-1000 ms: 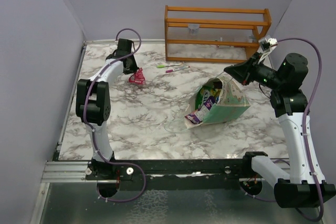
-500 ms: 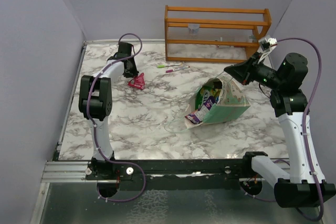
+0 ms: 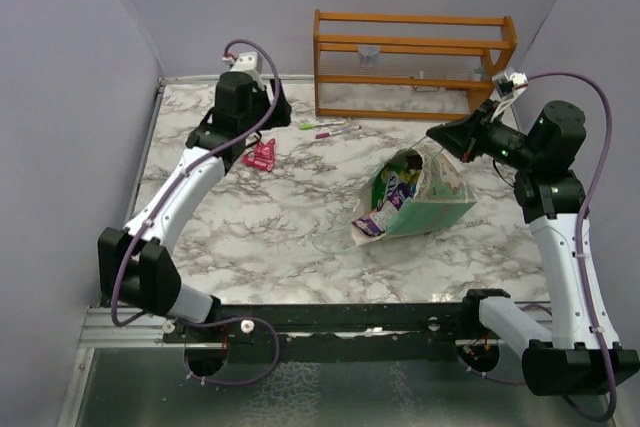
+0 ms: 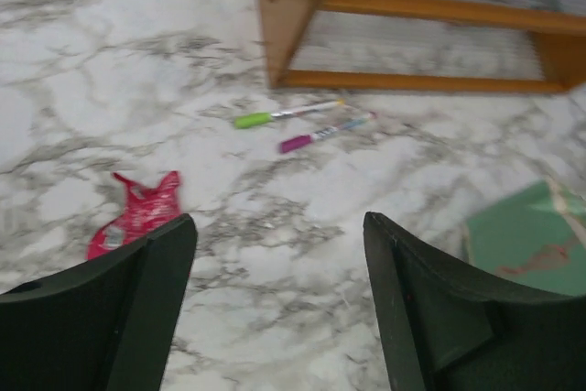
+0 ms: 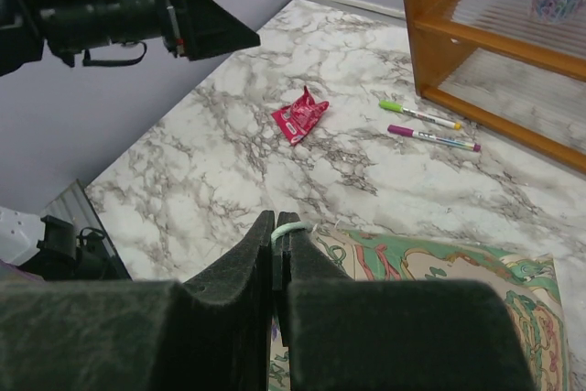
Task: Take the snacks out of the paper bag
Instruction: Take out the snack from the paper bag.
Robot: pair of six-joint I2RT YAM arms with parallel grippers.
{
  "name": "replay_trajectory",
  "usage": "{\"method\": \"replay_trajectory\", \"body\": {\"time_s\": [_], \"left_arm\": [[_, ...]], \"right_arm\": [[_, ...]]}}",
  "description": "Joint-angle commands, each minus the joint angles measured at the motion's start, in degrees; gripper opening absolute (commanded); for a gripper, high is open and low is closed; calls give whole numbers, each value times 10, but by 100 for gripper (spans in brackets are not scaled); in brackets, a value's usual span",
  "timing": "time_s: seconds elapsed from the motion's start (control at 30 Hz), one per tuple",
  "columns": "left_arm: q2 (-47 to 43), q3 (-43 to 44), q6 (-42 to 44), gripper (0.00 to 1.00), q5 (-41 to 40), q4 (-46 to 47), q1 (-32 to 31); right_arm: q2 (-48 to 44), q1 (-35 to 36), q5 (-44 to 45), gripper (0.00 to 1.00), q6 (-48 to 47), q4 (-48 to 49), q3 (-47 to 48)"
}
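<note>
The paper bag [image 3: 430, 202] lies on its side on the right half of the marble bench [image 3: 250, 237], mint-green and cream, its mouth facing the near left. A purple packet [image 3: 368, 224] sits at the lip of that mouth, and other packets [image 3: 398, 185], green and white among them, are bunched deeper in, too small to tell apart. Above the bag's far edge the right gripper [image 5: 277, 226] is pinched tight on the pale string handle [image 5: 291, 228], lifting that side so the mouth gapes. The job in hand looks like fetching the next snack. It should go best if the right arm holds the handle steady and high while the left comes in low along the bench and takes the purple packet by its crimped edge, clear of the bag's paper. Further off on the left, one pink-red packet [image 3: 262, 154] lies flat and crinkled on the bench, well apart from the bag. The left gripper [image 4: 276, 222] hangs above and just beyond it, fingers spread wide with nothing between them. Beyond lie two pens [image 3: 328, 127], green and pink, and the orange wooden rack [image 3: 415, 62] at the back wall
</note>
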Motion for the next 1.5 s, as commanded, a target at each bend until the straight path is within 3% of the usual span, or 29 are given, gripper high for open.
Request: {"method": "replay_trajectory", "body": {"time_s": [0.0, 0.03, 0.13, 0.27, 0.47, 0.57, 0.67, 0.9, 1.1, 1.2, 1.47], "left_arm": [[-71, -117, -28, 86, 33, 70, -81], [-91, -148, -32, 92, 43, 96, -96], [-141, -210, -13, 95, 48, 126, -147], [-196, -249, 2, 96, 53, 102, -182], [-263, -306, 32, 95, 172, 133, -221], [-285, -319, 66, 95, 241, 158, -262], [-283, -319, 102, 95, 247, 169, -328], [-183, -263, 201, 84, 108, 142, -456], [-137, -247, 215, 67, 72, 186, -459], [-111, -238, 230, 53, 61, 201, -459], [-27, -200, 264, 46, 61, 211, -456]], "right_arm": [[-6, 0, 3, 3, 2, 36, -8], [-4, 0, 1, 3, 1, 34, -6], [2, 0, 2, 3, -8, 19, 4], [5, 0, 8, 3, -19, 5, 14], [1, 0, 0, 3, -3, 35, -11], [6, 0, -1, 3, -6, 29, -9], [3, 0, -2, 3, -8, 26, -4], [-5, 0, -3, 3, -5, 27, -7], [-7, 0, -5, 3, -6, 21, 0], [-9, 0, -4, 3, -7, 20, 0], [-14, 0, -3, 3, -8, 18, -2]]}}
